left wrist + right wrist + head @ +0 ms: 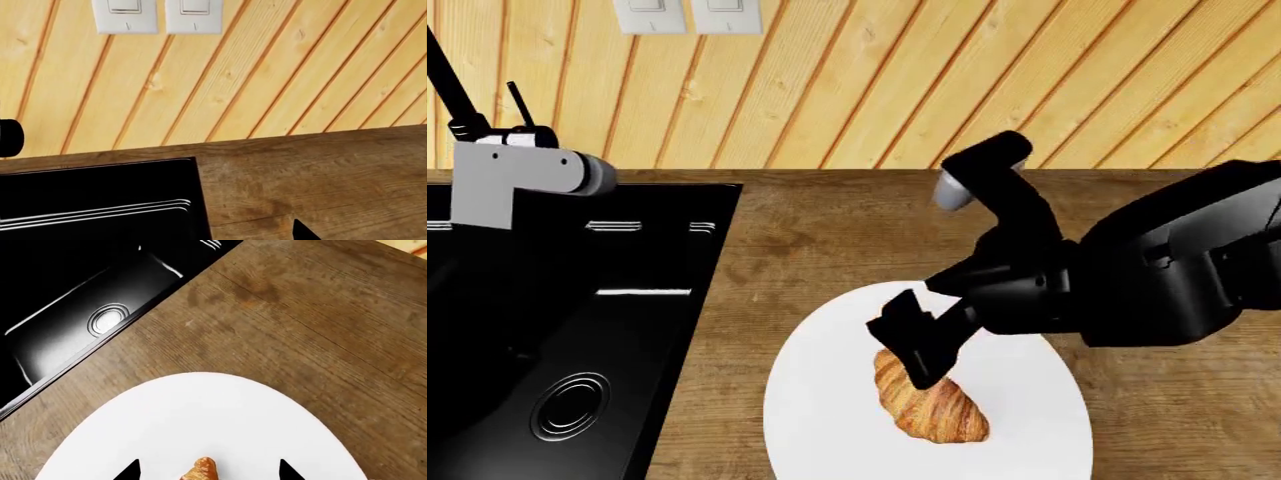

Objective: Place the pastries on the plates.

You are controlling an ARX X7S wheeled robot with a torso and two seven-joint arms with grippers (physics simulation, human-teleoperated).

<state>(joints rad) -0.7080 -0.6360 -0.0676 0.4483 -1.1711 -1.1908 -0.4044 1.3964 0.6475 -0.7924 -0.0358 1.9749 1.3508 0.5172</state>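
One white plate point(827, 430) lies on the wooden counter, near its front. One golden-brown croissant point(932, 405) lies on the plate; its tip also shows in the right wrist view point(202, 469). My right gripper point(910, 345) is open just above the croissant's far end, with one black fingertip on each side of that tip point(208, 472) and not touching it. The plate fills the lower part of the right wrist view point(200, 410). My left gripper point(217, 235) is empty by the sink's far edge; only one fingertip point(303, 232) shows. No other pastry or plate is in view.
A black sink point(561, 330) with a round drain point(571, 405) is set into the counter on the left. My left arm point(527, 180) hangs over its back edge. A wood-plank wall with two white switches point(687, 15) stands behind. Bare counter point(827, 230) lies beyond the plate.
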